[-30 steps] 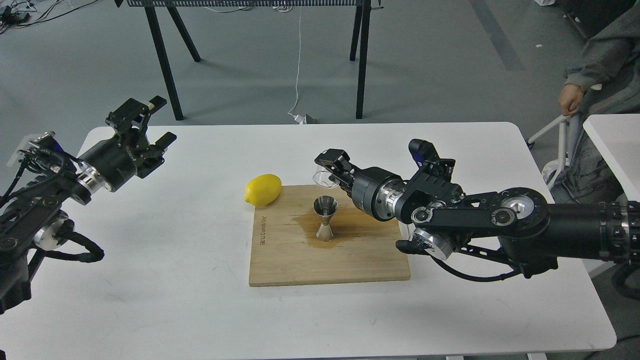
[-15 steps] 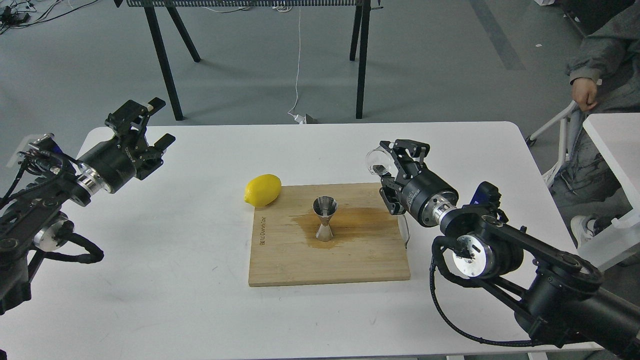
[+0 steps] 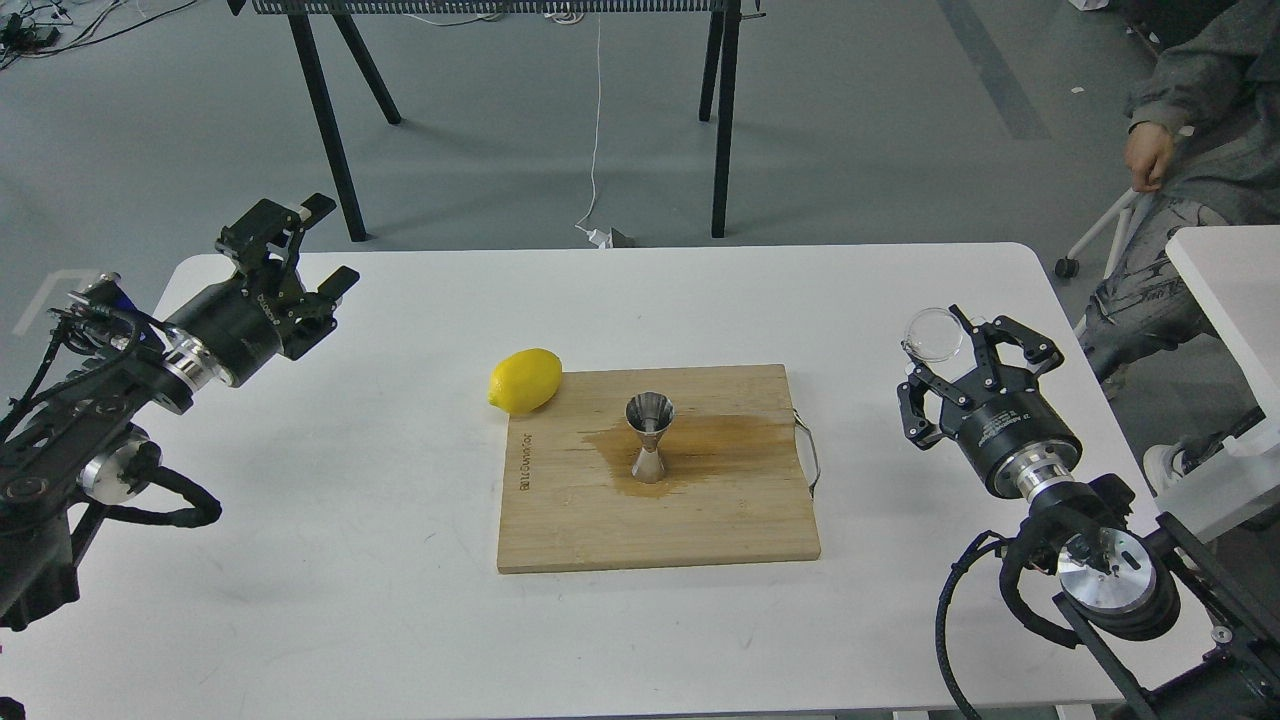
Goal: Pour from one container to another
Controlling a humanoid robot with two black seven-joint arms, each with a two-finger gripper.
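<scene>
The steel jigger (image 3: pixel 650 435) stands upright on the wooden board (image 3: pixel 740 520), in the middle of a brown wet stain (image 3: pixel 720 440). The small clear glass cup (image 3: pixel 932 335) is far to the right, over the table's right side. It is held by its edge at the tips of my right gripper (image 3: pixel 985 335), which is shut on it; the cup looks empty. My left gripper (image 3: pixel 325 240) hovers open over the table's far left corner with nothing in it.
A lemon (image 3: pixel 526 380) lies at the board's far left corner. A wire handle (image 3: pixel 808 450) sticks out of the board's right edge. A person (image 3: pixel 1150 160) sits beyond the right edge, beside a second white table (image 3: pixel 1230 290).
My right arm has swung from above the jigger far to the right, carrying the glass cup away from the board. The jigger, lemon and left arm have stayed put.
</scene>
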